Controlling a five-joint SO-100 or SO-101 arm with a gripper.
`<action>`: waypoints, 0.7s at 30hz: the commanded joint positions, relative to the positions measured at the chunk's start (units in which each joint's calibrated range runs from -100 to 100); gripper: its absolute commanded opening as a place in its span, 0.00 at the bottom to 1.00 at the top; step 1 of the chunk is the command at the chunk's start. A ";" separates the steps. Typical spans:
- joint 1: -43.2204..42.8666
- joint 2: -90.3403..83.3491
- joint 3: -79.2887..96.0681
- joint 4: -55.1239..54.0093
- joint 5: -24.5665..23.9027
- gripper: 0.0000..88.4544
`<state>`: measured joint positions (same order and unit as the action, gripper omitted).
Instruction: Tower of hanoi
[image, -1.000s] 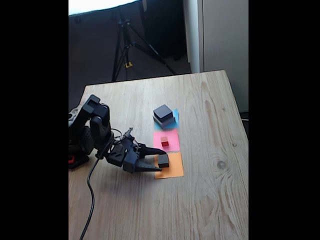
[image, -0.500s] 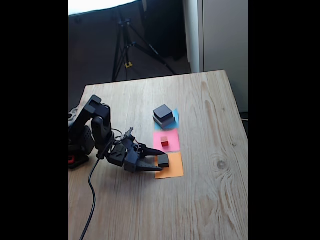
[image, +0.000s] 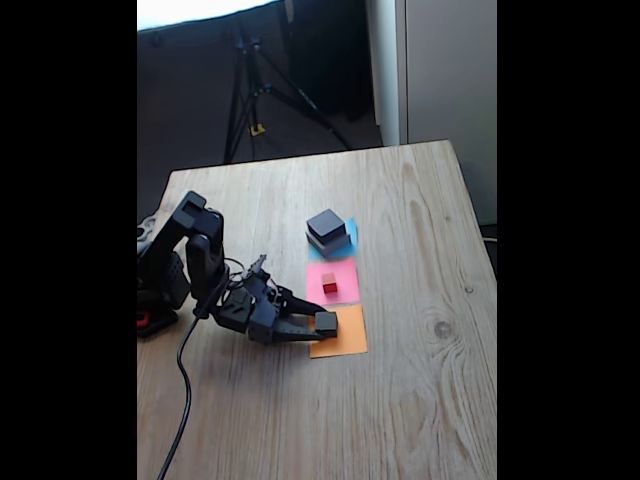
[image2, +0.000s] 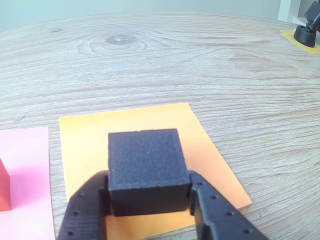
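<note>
The gripper (image2: 148, 200) is clenched on the small dark grey block (image2: 145, 167), one finger pressed to each side of it, low over the orange paper square (image2: 207, 155) at that sheet's gripper-side edge; whether the block rests on the paper or hangs just above it cannot be told. The block is nearly cubic with no clear long axis, its flat top facing up and its sides squared to the fingers (image2: 212, 212). In the fixed view the gripper (image: 318, 324) reaches out level from the arm (image: 200, 265) with the block (image: 326, 321) at its tip. Just beyond the orange sheet (image: 345, 340), to the side, lies the pink paper square (image: 338, 275) carrying the tiny red cube (image: 329, 283), apart from the fingers; the wrist view catches only its edge (image2: 4, 187) at the left border. Farther on, the medium black block (image: 326, 225) sits stacked on the wide flat grey block (image: 332, 243) over the blue paper square (image: 350, 235). Nothing stands between the gripper and these. The fixed view shows a tripod (image: 255, 80) past the bench (image: 420, 300); the wrist view shows a small dark object on yellow (image2: 306, 35) at the bench's far corner.
</note>
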<state>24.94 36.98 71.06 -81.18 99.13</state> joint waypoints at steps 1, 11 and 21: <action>-0.07 -0.19 -0.33 -1.25 0.87 0.12; -0.24 -3.22 1.85 0.53 0.87 0.08; -0.66 -24.64 11.67 18.50 0.87 0.08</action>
<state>25.04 21.16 80.53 -67.57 99.13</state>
